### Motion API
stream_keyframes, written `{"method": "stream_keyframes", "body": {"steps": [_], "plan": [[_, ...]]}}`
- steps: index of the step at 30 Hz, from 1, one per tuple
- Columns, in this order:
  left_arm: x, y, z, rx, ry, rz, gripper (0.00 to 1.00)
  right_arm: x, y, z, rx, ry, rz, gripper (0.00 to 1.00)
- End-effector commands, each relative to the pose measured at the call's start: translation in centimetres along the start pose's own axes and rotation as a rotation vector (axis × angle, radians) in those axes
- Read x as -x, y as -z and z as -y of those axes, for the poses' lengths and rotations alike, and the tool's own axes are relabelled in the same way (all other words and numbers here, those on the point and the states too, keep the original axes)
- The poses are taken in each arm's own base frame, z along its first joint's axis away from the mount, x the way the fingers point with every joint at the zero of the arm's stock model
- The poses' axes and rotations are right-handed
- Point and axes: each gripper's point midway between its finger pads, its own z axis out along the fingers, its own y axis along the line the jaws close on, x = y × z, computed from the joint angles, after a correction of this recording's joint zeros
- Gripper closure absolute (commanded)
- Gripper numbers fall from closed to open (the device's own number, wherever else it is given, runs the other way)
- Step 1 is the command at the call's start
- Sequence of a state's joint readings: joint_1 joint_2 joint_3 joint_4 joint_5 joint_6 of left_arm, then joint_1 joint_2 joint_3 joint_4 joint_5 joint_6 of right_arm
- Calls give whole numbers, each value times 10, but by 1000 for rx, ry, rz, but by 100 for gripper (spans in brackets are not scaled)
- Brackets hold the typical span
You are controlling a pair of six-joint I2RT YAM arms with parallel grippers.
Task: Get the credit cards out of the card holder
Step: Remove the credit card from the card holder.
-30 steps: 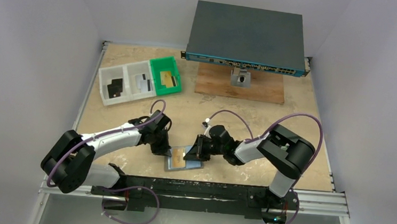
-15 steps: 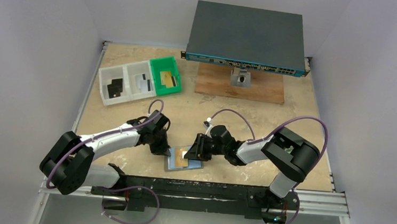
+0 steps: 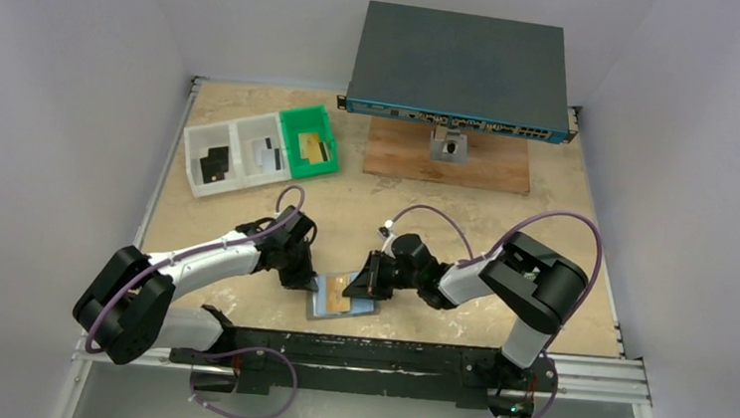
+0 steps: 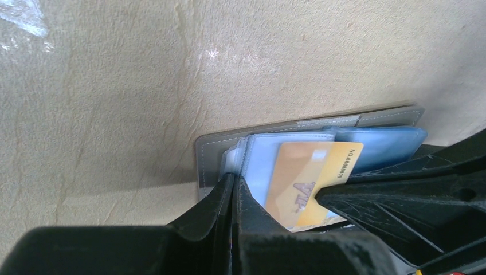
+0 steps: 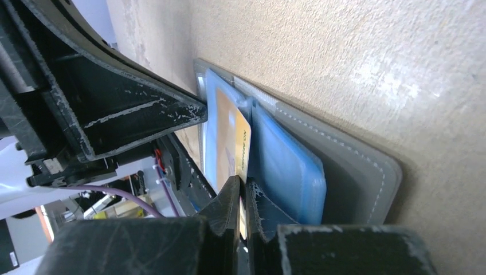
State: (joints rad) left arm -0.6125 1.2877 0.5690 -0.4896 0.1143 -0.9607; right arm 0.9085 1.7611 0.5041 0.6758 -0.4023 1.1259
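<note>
The card holder (image 3: 365,307) lies open near the table's front edge, its bluish clear pockets facing up. A gold credit card (image 3: 333,292) sticks partway out of a pocket. My left gripper (image 3: 315,285) is shut on the edge of the clear pocket sleeves (image 4: 246,154) at the holder's left side. My right gripper (image 3: 349,289) is shut on the free edge of the gold card (image 5: 241,150), seen edge-on next to the blue pockets (image 5: 286,172). In the left wrist view the gold card (image 4: 309,175) lies over the pockets, with the holder's grey cover (image 4: 258,130) behind it.
Three small trays stand at the back left: white ones (image 3: 194,147) holding a black card (image 3: 215,164) and a silver card (image 3: 269,154), a green one (image 3: 325,125) holding a gold card (image 3: 313,146). A large dark grey box (image 3: 460,68) sits on a wooden board (image 3: 447,165) at the back.
Both grippers stay at the card holder. The right arm's elbow swung slightly out and back. The gold card looks about where it was.
</note>
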Motion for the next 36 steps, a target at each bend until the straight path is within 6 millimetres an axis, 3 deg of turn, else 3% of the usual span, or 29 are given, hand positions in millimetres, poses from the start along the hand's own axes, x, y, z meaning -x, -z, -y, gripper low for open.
{"method": "stream_keyframes", "body": {"steps": [1,7,15,22,25,27,31,36], "plan": [[-8,-10,-57,219,0,13,100,6,14,20,-97,10,55,100],[-8,-8,-57,220,-5,12,100,16,32,21,-141,32,104,100],[-2,-3,-41,165,-28,23,100,29,44,-6,-128,80,144,100],[14,23,4,12,-89,45,100,37,53,-24,-97,101,159,100],[27,50,22,-31,-125,89,90,41,58,-37,-58,103,163,100],[34,71,36,-76,-158,129,77,46,63,-47,-23,104,169,100],[36,94,60,-191,-207,126,56,57,74,-69,73,96,166,100],[29,112,99,-416,-252,93,48,68,91,-105,247,92,157,100]]}}
